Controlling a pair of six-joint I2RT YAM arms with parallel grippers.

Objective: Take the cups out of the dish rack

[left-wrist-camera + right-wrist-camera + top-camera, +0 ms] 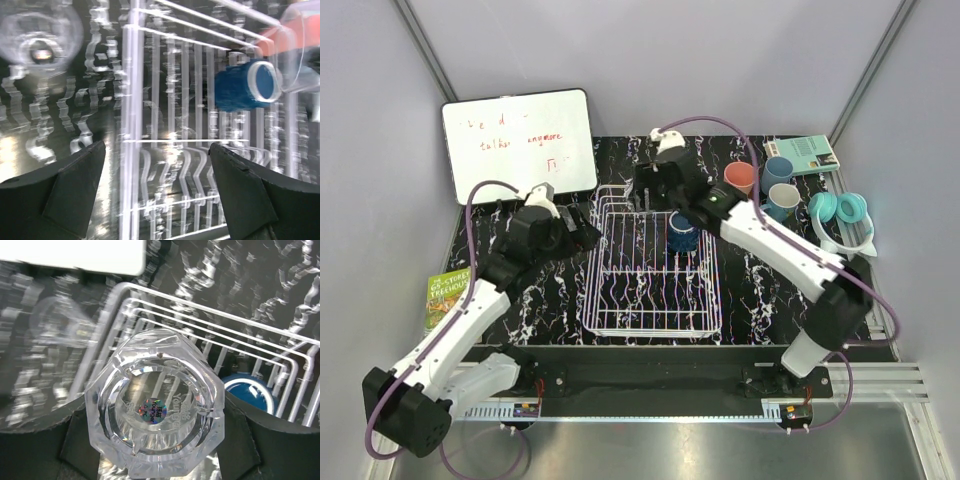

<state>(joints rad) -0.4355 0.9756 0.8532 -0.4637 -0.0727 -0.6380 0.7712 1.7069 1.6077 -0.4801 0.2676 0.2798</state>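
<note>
The white wire dish rack [650, 300] lies in the middle of the table. A dark navy mug [682, 235] [250, 395] [245, 85] sits in its far part. Over the middle of the rack's far edge my right gripper [650, 195] [152, 405] stands open, its fingers on either side of an upturned clear glass [155, 410] [300, 45]. My left gripper [582, 228] [157, 150] is open and empty over the rack's left rim. Another clear glass [40, 40] [57, 320] stands on the table left of the rack. A salmon-pink tumbler [740, 177] and two light blue mugs [778, 170] [783, 200] stand at the right.
A whiteboard [520, 140] leans at the back left. Teal headphones [840, 210] lie at the right edge, a teal booklet [813, 153] behind the mugs. A green book [445, 297] lies at the left edge. Grey walls close in the table.
</note>
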